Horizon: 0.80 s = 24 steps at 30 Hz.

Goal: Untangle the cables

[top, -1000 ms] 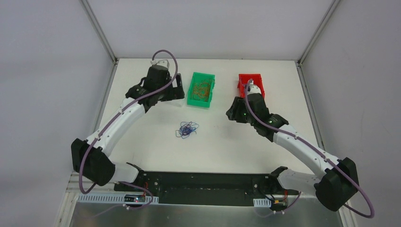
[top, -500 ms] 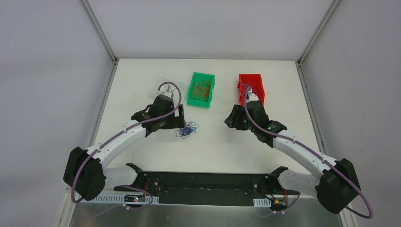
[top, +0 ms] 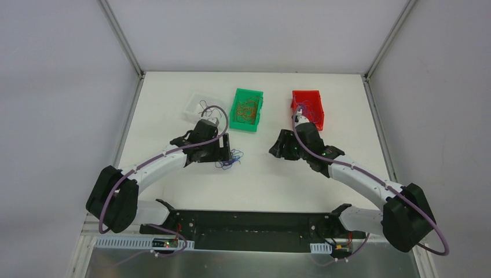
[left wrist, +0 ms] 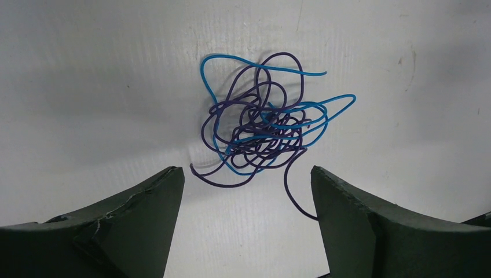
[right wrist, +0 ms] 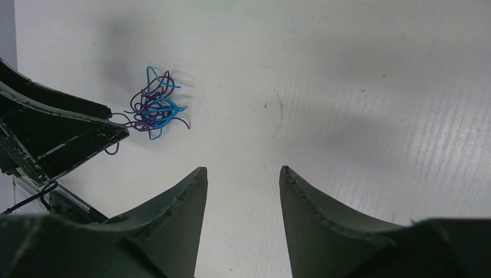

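The cables (top: 233, 160) are a small tangle of thin blue and dark purple wires lying on the white table. In the left wrist view the cables (left wrist: 260, 124) lie just ahead of my open left gripper (left wrist: 247, 174); one purple strand end reaches the right finger. In the top view my left gripper (top: 227, 150) sits right beside the tangle. My right gripper (top: 277, 146) is open and empty, well to the right of the tangle. It also shows in the right wrist view (right wrist: 243, 174), with the cables (right wrist: 153, 110) far off at the upper left.
A green bin (top: 247, 109) with orange-brown wires stands at the back middle. A red bin (top: 308, 105) with some thin wires is at the back right. A clear tray (top: 195, 106) lies at the back left. Grey walls enclose the table.
My left arm swung down from beside the green bin toward the tangle and now has its open gripper against it. My right gripper shifted a little left.
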{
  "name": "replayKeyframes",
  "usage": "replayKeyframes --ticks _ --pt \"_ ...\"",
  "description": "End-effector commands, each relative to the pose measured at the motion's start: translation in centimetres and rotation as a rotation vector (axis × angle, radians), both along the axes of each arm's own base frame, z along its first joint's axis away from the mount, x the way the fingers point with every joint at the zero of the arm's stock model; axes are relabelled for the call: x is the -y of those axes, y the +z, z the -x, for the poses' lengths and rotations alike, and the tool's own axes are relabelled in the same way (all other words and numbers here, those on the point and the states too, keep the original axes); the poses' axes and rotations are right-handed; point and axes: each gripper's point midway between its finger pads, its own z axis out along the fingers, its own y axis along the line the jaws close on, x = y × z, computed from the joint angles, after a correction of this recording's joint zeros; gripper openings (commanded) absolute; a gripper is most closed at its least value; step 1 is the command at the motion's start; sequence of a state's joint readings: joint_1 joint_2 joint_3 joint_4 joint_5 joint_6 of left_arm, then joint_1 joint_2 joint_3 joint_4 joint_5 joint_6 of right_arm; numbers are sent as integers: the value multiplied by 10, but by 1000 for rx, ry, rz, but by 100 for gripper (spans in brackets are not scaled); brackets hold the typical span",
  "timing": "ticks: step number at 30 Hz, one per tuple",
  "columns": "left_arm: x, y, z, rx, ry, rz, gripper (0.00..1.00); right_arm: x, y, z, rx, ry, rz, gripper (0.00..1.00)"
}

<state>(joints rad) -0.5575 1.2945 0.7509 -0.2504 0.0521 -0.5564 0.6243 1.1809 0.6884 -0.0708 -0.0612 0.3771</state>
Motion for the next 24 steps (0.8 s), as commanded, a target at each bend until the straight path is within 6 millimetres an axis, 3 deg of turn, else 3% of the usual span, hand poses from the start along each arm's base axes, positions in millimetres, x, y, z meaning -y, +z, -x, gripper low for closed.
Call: replayKeyframes --ticks 1,7,14,18,21,24 --pt "12 -9 4 -30 -17 45 80 -16 12 -6 23 29 -50 52" --pt "15 -19 7 -61 -30 51 62 -30 5 -1 -11 77 -57 52" --pt "13 -25 0 -57 -31 12 51 -45 2 3 -20 110 -70 52" --pt "13 -23 -2 -48 -40 5 17 -48 -1 4 -24 119 -66 52" --pt "17 -16 0 -34 -73 27 0 -48 -2 4 -27 118 -63 52" --pt "26 -6 5 -22 -146 67 0 -50 -1 3 -25 119 -65 52"
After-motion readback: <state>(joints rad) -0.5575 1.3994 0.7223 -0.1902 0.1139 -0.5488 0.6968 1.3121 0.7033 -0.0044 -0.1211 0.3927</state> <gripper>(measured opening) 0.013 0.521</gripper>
